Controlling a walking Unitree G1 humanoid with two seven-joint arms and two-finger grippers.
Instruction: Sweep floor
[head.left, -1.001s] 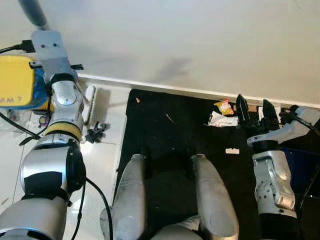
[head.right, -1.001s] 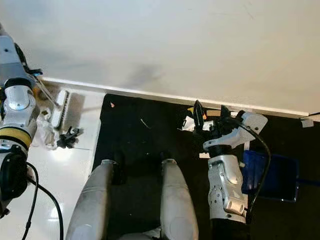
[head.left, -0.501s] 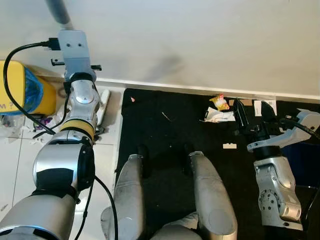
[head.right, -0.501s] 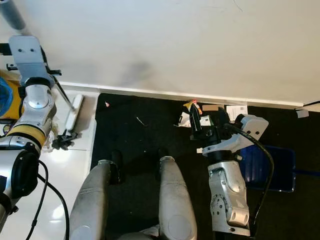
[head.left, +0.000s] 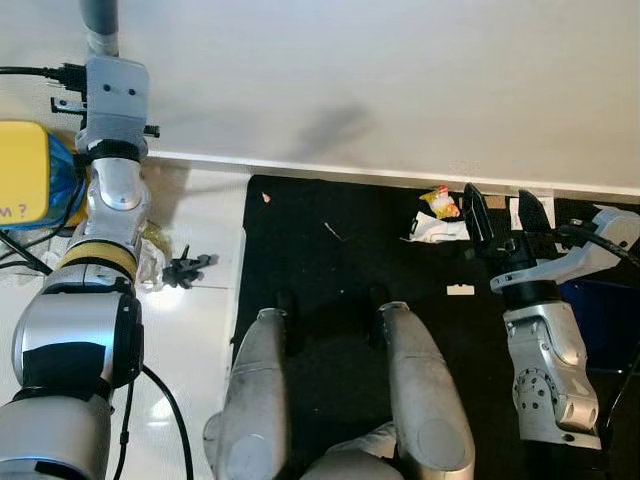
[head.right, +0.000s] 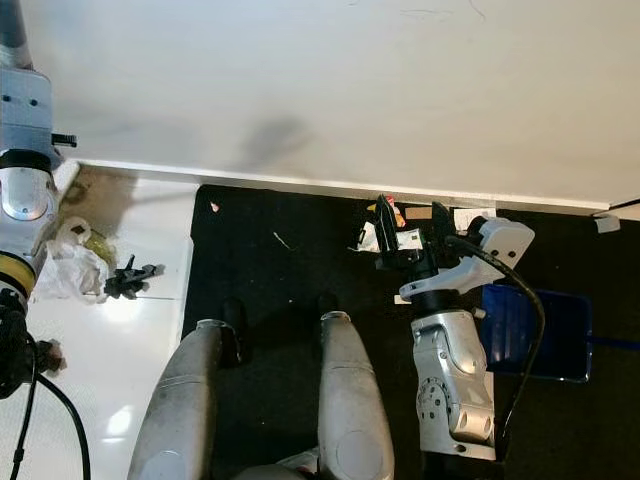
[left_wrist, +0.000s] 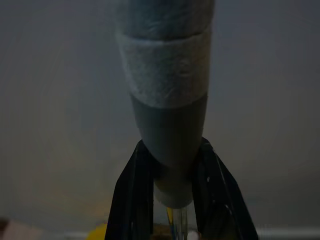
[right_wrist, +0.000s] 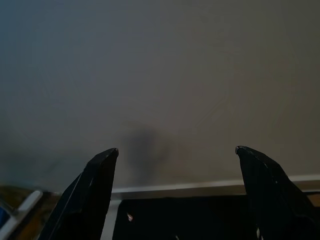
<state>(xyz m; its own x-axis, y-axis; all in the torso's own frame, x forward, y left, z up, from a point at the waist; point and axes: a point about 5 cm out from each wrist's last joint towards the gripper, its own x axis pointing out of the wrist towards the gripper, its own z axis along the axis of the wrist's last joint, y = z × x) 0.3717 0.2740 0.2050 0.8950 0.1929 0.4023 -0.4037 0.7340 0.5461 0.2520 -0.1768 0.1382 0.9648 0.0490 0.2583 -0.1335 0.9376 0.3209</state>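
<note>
Grey broom handle (left_wrist: 167, 105), one left tool (left_wrist: 175, 200)

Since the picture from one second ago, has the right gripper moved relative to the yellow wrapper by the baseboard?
Cannot tell for sure. The right gripper sits open just right of the yellow wrapper.

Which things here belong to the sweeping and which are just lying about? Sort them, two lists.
Belongs to the sweeping:
broom handle, clamped in the left gripper
blue dustpan on the black mat
yellow wrapper and paper scraps by the wall
right gripper, open

Just lying about:
yellow bin
black plastic piece
</note>
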